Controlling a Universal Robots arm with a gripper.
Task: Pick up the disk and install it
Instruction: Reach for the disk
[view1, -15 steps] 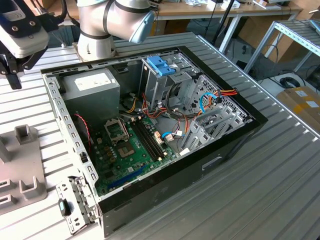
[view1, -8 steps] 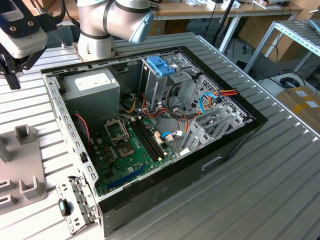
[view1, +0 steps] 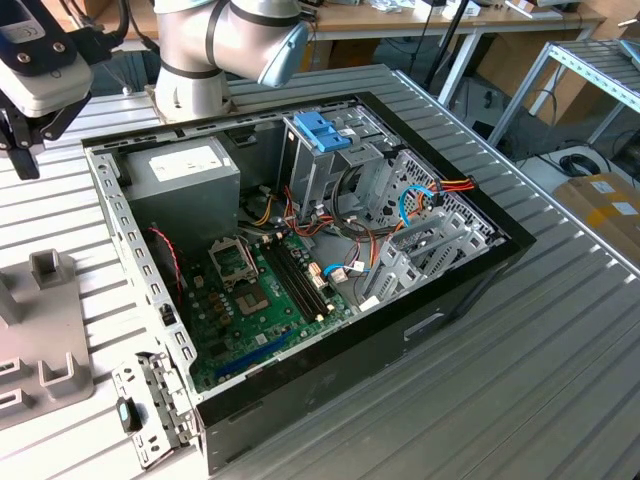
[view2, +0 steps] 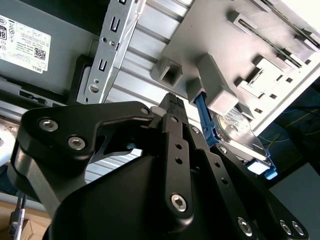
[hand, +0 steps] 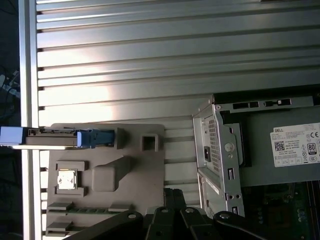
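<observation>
The disk (hand: 52, 138) stands on edge in a slot of the grey fixture (hand: 135, 170), its blue frame (hand: 95, 138) showing along the edge. In the second wrist view the disk (view2: 240, 132) shows its silver face and blue frame behind a fixture post. My gripper (hand: 172, 194) hangs above the fixture's side nearest the computer case, apart from the disk, with its black fingertips together and nothing between them. The fingertips of the gripper (view2: 172, 102) point at the fixture. In the exterior view the gripper (view1: 18, 150) is at the far left, above the table.
An open computer case (view1: 480, 270) lies on the slatted metal table (view1: 560, 360), with a grey power supply (view1: 185, 175), a motherboard (view1: 260, 300) and a drive cage with a blue latch (view1: 322, 130). The grey fixture (view1: 45, 335) sits beside the case, on the exterior view's left.
</observation>
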